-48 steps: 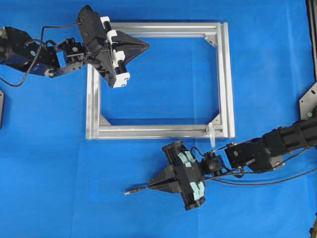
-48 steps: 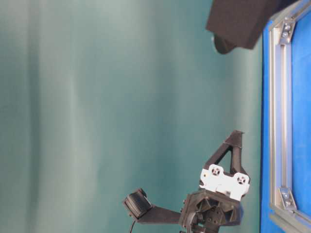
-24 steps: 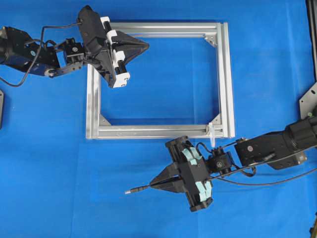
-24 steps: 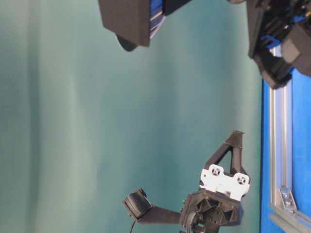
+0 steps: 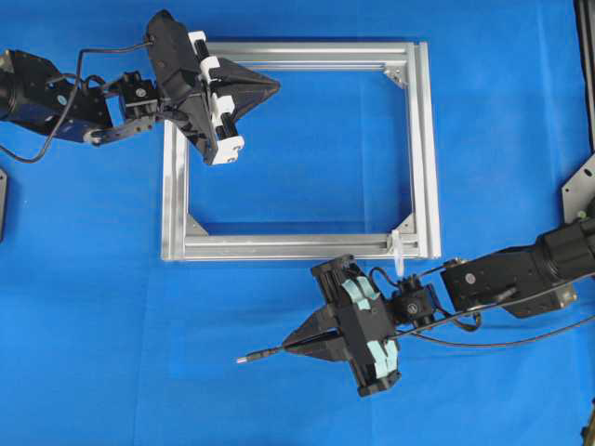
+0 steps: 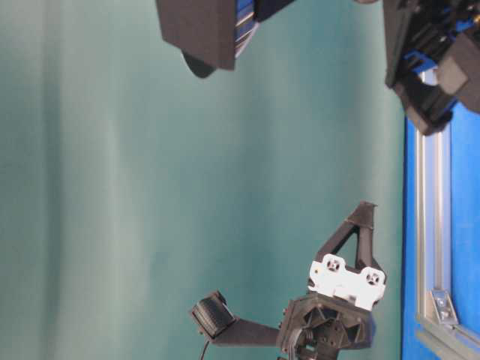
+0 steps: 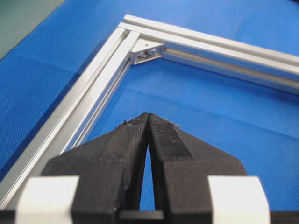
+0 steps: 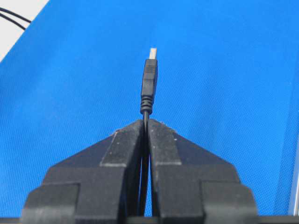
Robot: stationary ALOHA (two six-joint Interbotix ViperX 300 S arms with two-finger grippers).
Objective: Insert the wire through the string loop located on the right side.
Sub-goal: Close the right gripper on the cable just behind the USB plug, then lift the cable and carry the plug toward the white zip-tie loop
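The wire (image 5: 260,352) is a thin black cable whose small plug (image 8: 149,82) with a silvery tip sticks out ahead of my right gripper (image 5: 287,347), which is shut on the wire just behind the plug. This gripper (image 8: 145,122) hangs over blue cloth, below the silver frame's (image 5: 297,244) near rail. The string loop (image 5: 397,252) is a tiny whitish tie at the frame's near right corner, up and right of the plug. My left gripper (image 5: 276,86) is shut with nothing in it, over the frame's far left corner; its tips (image 7: 148,115) touch.
The rectangular aluminium frame has triangular corner brackets (image 5: 398,71). The right arm's (image 5: 511,274) thicker black cables (image 5: 502,342) trail along the table's right side. A metal plate (image 5: 581,190) sits at the right edge. In the table-level view the left arm's camera mount (image 6: 345,281) shows.
Over the last second my right gripper lifted and shifted slightly right with the wire in it; the plug end stayed near the same spot. The left arm has not moved.
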